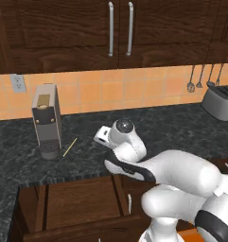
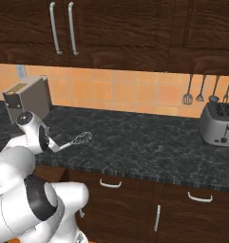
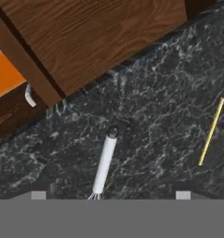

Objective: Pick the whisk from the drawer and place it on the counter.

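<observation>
- Hand view: whisk (image 3: 104,163) lies flat on the speckled counter (image 3: 160,130), near its edge; gripper (image 3: 111,195) jaws apart, gripping nothing.
- Open drawer (image 1: 82,201) below; coffee machine (image 1: 46,120) and toaster (image 2: 219,122) well apart.

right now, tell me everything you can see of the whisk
The whisk is small, with a slim, straight white-grey handle ending in a dark round cap, and dark wire loops that look like thin metal. It lies flat on the dark speckled counter, near the front edge above the open drawer. In the hand view its handle runs between the two spread fingers, with no contact visible. A thin yellow stick lies apart from it.
</observation>
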You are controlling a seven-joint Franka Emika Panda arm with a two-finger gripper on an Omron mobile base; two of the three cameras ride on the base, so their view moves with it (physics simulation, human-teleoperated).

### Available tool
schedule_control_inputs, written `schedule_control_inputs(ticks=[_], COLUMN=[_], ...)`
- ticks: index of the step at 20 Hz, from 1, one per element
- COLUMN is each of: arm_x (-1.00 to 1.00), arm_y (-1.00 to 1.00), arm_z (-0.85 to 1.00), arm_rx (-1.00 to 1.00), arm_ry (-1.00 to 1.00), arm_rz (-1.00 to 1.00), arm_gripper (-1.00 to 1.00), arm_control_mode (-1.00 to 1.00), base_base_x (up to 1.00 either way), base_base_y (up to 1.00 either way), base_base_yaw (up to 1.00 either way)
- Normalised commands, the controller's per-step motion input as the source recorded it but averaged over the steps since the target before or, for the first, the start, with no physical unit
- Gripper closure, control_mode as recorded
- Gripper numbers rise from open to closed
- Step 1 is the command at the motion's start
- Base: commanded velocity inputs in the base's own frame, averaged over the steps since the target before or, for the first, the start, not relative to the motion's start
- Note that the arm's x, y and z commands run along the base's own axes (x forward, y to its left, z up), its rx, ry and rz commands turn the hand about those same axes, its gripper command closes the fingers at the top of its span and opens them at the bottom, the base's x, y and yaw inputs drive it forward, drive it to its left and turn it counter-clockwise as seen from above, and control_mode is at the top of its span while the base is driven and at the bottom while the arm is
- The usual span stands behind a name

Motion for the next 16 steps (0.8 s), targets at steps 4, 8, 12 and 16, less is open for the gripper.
schedule_control_inputs(ticks=[4, 8, 12, 16], arm_x=[-1.00, -1.00, -0.73, -0.23], arm_y=[-0.07, -0.40, -0.80, -0.88], arm_z=[1.00, 1.00, 1.00, 0.83], arm_rx=[-0.02, 0.00, 0.13, 0.29], arm_ry=[-0.26, -0.29, -0.26, -0.26], arm_rz=[0.09, 0.05, 0.08, 0.03], arm_gripper=[-1.00, -1.00, -1.00, -1.00], arm_control_mode=[-1.00, -1.00, -1.00, -1.00], base_base_x=[0.00, 0.00, 0.00, 0.00], base_base_y=[0.00, 0.00, 0.00, 0.00], base_base_yaw=[0.00, 0.00, 0.00, 0.00])
